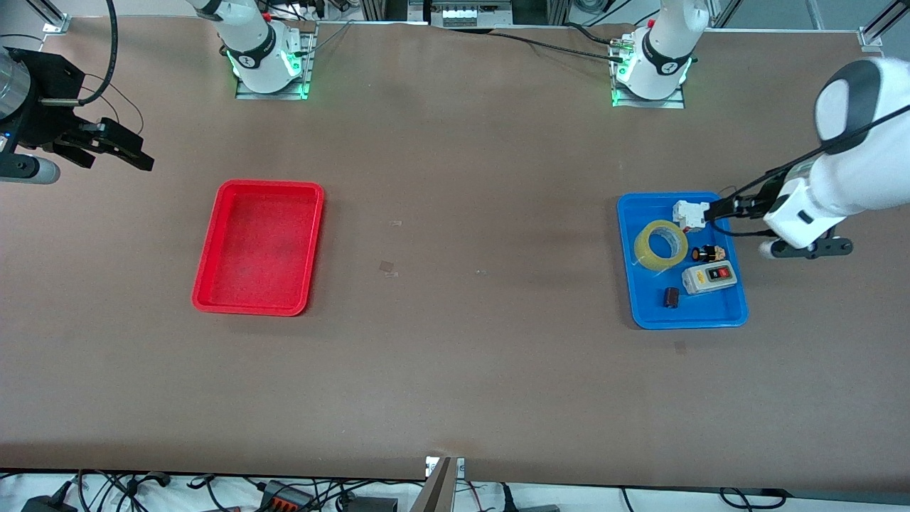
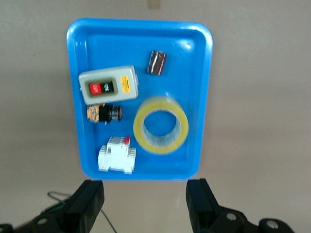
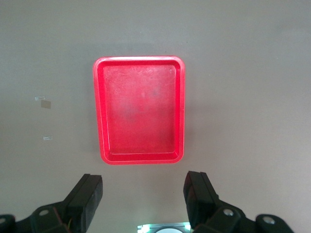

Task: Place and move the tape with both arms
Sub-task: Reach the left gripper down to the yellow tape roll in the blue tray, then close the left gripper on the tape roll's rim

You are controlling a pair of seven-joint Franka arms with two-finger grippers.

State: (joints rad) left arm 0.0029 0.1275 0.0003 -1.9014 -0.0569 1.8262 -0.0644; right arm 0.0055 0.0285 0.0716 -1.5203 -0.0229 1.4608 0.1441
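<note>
Inside the blue plastic tray (image 1: 736, 313), right of frame, lies the translucent yellowish tape roll (image 1: 660, 244), ungrasped. Left end effector (image 2: 146, 206) hangs above, spread wide; right end effector (image 3: 144, 201), also wide, waits over the worktop (image 1: 455, 355). Next: descend onto the roll.

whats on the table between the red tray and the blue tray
In the front view, the stretch between the red tray and the blue tray is bare brown table, apart from a few small flat scraps.

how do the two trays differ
The blue tray lies toward the left arm's end of the table; the red tray lies toward the right arm's end. The blue tray holds the tape and small parts; the red tray holds nothing. Both are shallow rectangles with rounded corners, flat on the table.
</note>
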